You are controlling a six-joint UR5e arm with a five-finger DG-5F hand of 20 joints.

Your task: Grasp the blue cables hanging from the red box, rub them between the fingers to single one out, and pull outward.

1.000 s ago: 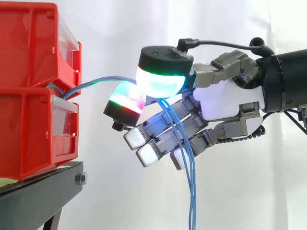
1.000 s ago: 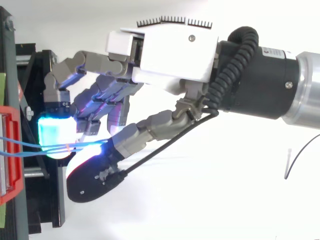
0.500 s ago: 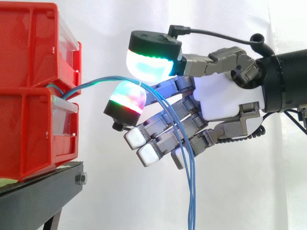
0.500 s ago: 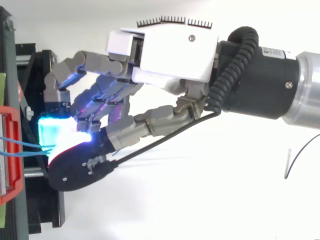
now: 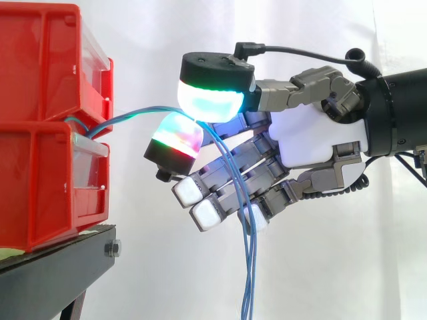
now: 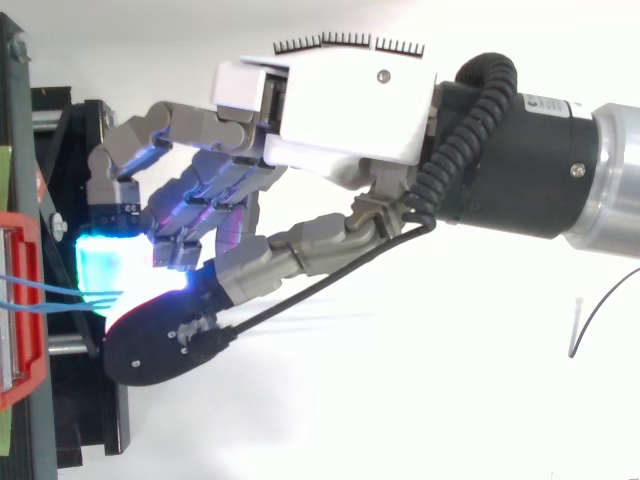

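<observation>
**Clerk:** Entry 1, fixtures?

**Checker:** 2 red bins (image 5: 40,187), stacked 1 on the other, stood on the black stand (image 5: 60,267) at the left of the side view. The white curtain (image 5: 153,40) hung behind.

**Clerk:** Entry 2, the task's item?

**Checker:** Blue cables (image 5: 130,115). They came out at the front of the bins, at the seam between upper and lower, above the lower bin's clear front. From there they ran right in a shallow arc to the hand. Past the hand they dropped as a loose bundle in front of the lower fingers, down to the bottom edge. I could not tell the strand count at the bins.

**Clerk:** Entry 3, the hand?

**Checker:** Hand (image 5: 310,137), entered from the right and stood apart from the bins. It was closed in a pinch on the blue cables. The thumb pad (image 5: 210,103), glowing cyan-white with a green rim, sat on top. A finger pad (image 5: 177,137), glowing red, green and magenta, sat under it. The cables passed through the narrow gap between those 2. The remaining fingers were curled below, with white pads.

**Clerk:** Top view?

**Checker:** The same hand (image 6: 340,110) showed its white back plate upward, with the fingers reaching left toward the red bins (image 6: 25,380). The thumb's black backing covered the pinch, with a cyan glow beside it.
</observation>
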